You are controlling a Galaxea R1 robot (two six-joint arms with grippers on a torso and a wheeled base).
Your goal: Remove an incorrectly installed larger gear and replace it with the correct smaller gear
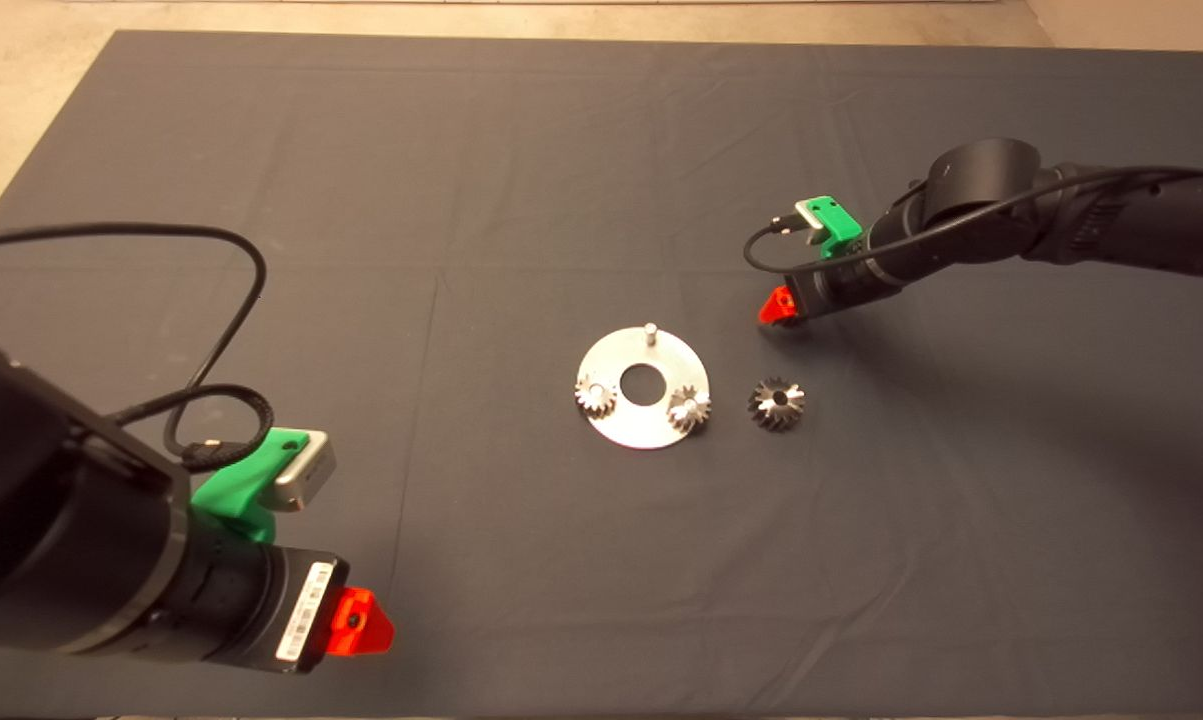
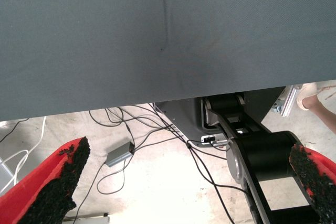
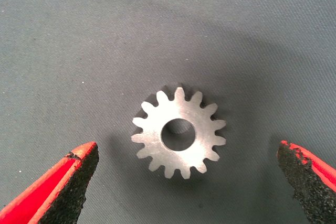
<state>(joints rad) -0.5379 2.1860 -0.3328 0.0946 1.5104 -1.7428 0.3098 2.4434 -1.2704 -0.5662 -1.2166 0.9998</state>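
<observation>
Right gripper (image 3: 184, 182) hovering over smaller gear (image 3: 178, 132), fingers spread wide; left gripper (image 2: 184, 182) parked near front-left corner, released.

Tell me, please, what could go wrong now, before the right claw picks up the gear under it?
The smaller gear lies flat on the mat, so the open right claw might pinch cloth or slip off its teeth. The bare pin is thin; the gear could miss it or jam against the two mounted gears.

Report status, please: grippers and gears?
Right gripper open, above smaller gear on mat. Left gripper open, parked. Larger gear off plate, beside it. Nothing in way.
</observation>
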